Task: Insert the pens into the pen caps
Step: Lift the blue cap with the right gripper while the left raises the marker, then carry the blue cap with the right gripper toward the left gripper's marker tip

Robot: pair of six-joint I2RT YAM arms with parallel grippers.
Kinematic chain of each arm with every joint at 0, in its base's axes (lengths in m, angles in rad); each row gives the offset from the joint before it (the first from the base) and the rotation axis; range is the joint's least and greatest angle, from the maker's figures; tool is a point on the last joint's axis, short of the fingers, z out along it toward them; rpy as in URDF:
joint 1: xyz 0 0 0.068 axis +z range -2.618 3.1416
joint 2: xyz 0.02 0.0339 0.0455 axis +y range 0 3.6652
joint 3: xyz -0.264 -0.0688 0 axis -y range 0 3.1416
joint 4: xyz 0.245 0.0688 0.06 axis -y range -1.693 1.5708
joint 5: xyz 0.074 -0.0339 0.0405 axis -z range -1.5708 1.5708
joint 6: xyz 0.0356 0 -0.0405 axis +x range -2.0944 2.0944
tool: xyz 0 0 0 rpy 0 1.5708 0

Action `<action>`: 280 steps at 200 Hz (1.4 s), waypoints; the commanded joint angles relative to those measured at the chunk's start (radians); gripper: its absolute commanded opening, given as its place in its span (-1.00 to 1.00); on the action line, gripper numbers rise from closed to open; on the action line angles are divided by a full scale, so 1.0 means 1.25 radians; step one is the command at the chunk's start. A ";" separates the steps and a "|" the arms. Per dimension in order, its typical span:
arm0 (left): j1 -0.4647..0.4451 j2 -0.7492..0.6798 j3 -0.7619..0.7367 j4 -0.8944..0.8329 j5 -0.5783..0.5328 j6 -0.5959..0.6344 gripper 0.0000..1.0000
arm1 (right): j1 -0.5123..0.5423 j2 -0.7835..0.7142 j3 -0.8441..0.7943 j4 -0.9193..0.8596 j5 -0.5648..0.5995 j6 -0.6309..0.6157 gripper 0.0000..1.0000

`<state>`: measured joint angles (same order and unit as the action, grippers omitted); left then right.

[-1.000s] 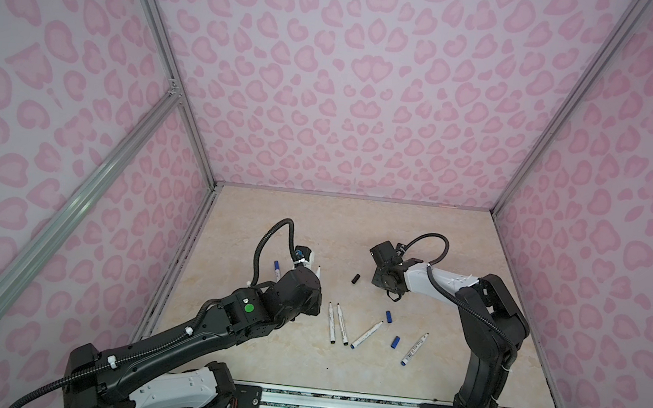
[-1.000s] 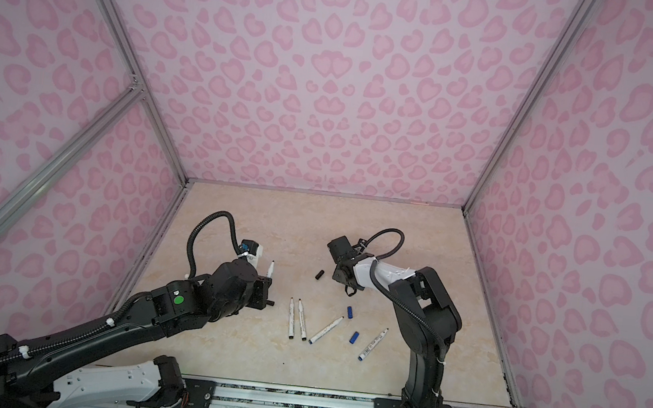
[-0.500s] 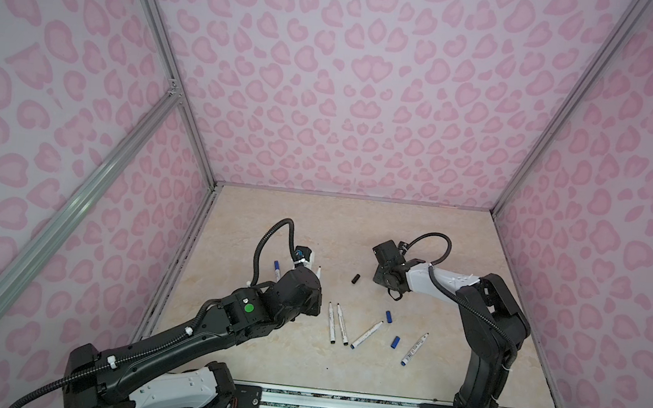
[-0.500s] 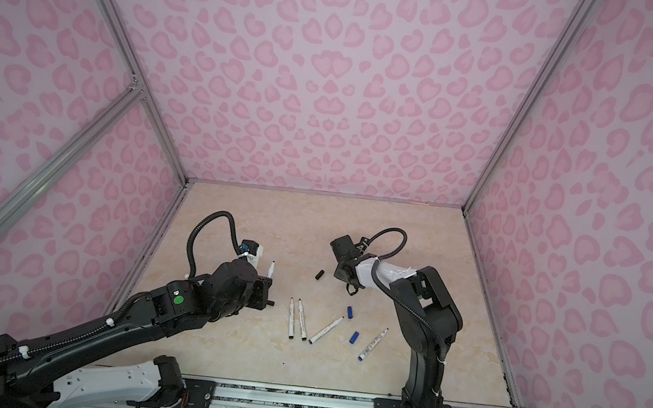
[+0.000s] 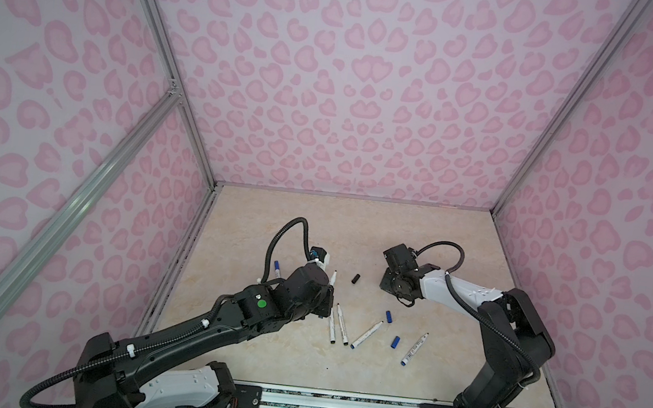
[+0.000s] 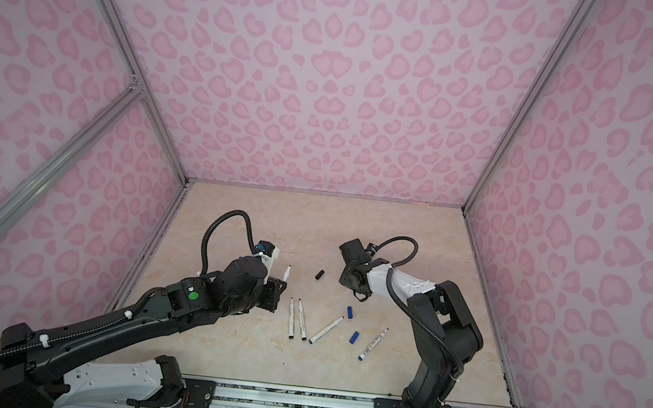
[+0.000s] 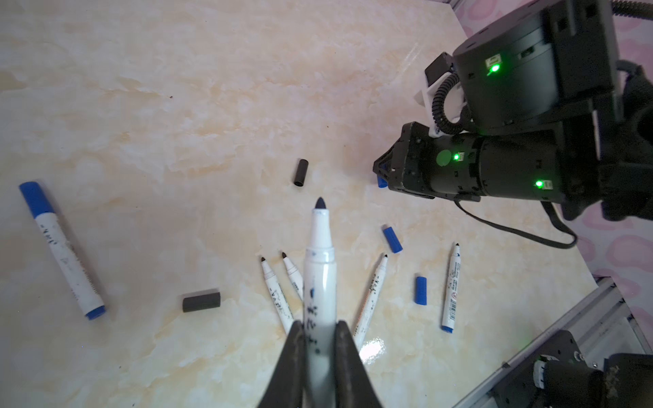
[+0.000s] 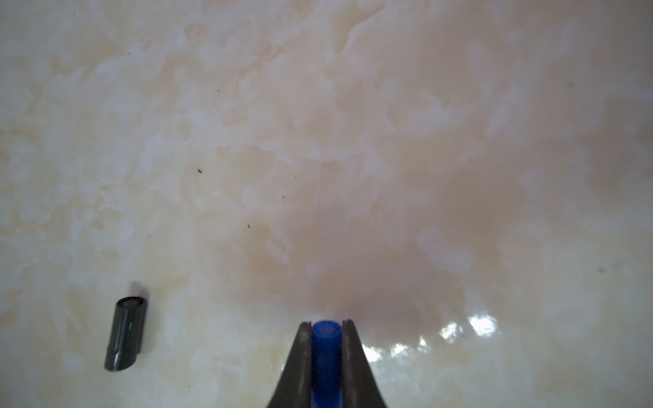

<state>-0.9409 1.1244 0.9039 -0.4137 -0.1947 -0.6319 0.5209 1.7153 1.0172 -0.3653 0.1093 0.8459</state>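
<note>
Clamping a likely light, stiff, slick pen [image 7: 319,268] by its barrel, the left fingers [image 7: 295,356] are holding it over the middle of the bench [image 5: 355,233] while the right fingers [image 8: 353,353] are pinching a blue cap [image 8: 327,339].

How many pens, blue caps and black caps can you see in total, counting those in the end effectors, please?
pens: 6
blue caps: 4 (one fitted on a pen)
black caps: 2
Total: 12
</note>
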 commanded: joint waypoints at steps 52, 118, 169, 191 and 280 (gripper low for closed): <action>-0.019 0.096 0.053 0.129 0.151 0.036 -0.94 | -0.048 -0.213 -0.071 -0.066 0.008 -0.015 -0.92; -0.058 0.100 0.041 0.152 0.166 0.044 -0.94 | -0.053 -0.306 -0.073 -0.069 -0.019 -0.013 -0.92; -0.066 0.044 -0.013 0.210 0.199 0.038 -0.93 | -0.052 -0.393 -0.086 -0.038 -0.065 -0.003 -0.92; -0.067 0.025 -0.032 0.250 0.235 0.036 -0.93 | -0.052 -0.457 -0.096 -0.022 -0.081 -0.005 -0.91; -0.085 0.022 -0.049 0.325 0.274 0.031 -0.93 | -0.053 -0.588 -0.107 0.029 -0.130 0.024 -0.87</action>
<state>-1.0447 1.1549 0.8436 -0.0532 0.1471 -0.5953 0.4553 0.9894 0.8852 -0.3622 -0.0246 0.8627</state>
